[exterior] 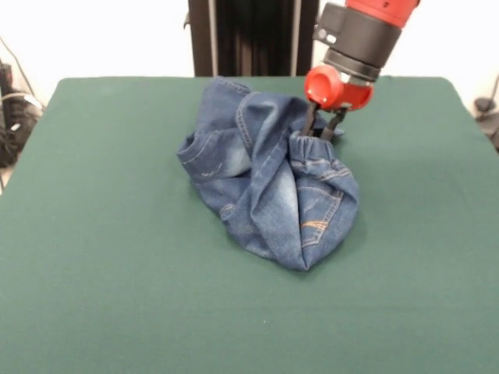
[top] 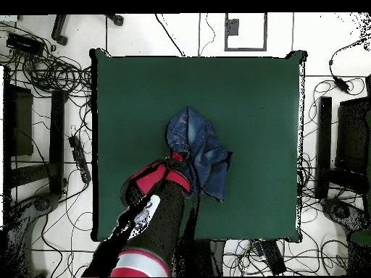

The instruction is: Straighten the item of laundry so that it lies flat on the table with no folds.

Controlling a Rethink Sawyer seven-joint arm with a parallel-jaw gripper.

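The blue denim jeans (exterior: 269, 183) lie crumpled in a heap a little beyond the middle of the dark green table (exterior: 117, 273). The legs are folded over each other, and an orange-stitched pocket faces the near right. My gripper (exterior: 322, 134) comes down at the heap's far right edge. Its dark fingers (exterior: 310, 121) close in on the gathered waistband (exterior: 316, 146) and pinch it. In the overhead view the jeans (top: 201, 148) lie near the table's (top: 246, 101) centre. The red and black arm (top: 161, 195) covers their lower left edge and hides the gripper's tips.
Green table surface shows all round the heap in both views. Black cables and stands (top: 51, 72) lie on the floor round the table. The robot's black pedestal (exterior: 253, 35) stands behind the table's far edge.
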